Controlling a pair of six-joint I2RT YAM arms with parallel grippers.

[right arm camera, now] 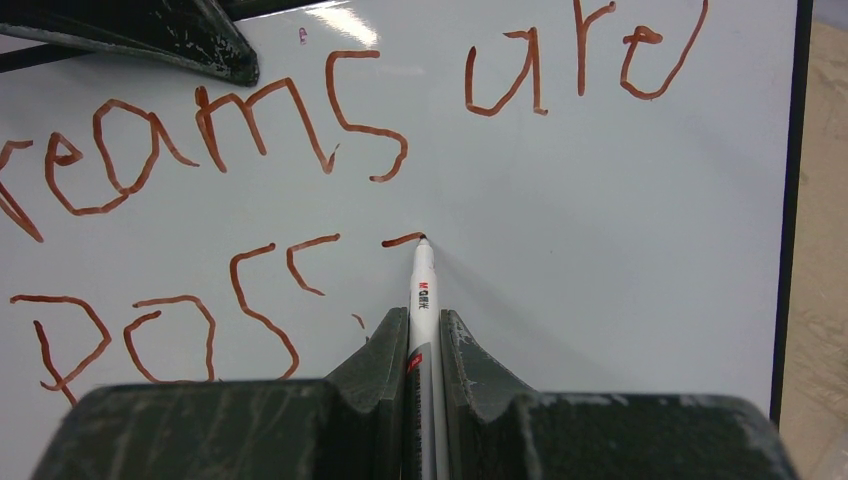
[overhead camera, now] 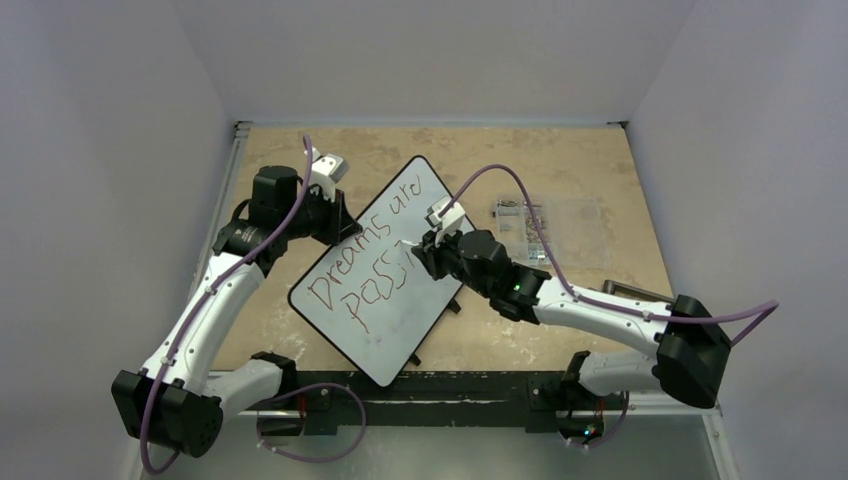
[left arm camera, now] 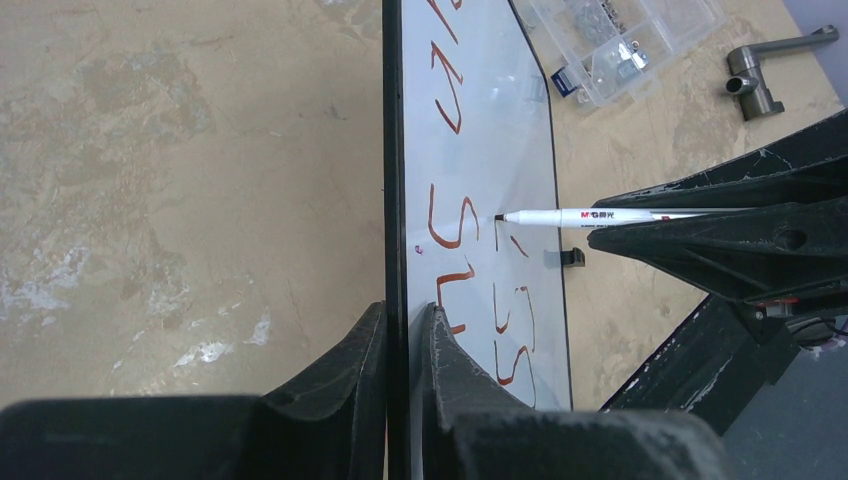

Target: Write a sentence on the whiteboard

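The whiteboard (overhead camera: 385, 270) lies diagonally mid-table, with red-brown writing "Dreams are" and below it "Pass". My left gripper (overhead camera: 335, 215) is shut on the whiteboard's far-left edge (left arm camera: 394, 200), one finger on each face of the black rim. My right gripper (overhead camera: 420, 250) is shut on a white marker (right arm camera: 424, 300). The marker's tip (right arm camera: 421, 239) touches the board at the end of a short fresh stroke, right of the second "s". In the left wrist view the marker (left arm camera: 600, 216) comes in from the right, its tip on the board.
A clear compartment box (overhead camera: 545, 225) with small parts sits right of the board. A grey metal handle (left arm camera: 760, 75) lies on the tan table (overhead camera: 560, 160) near it. Grey walls enclose the table on three sides.
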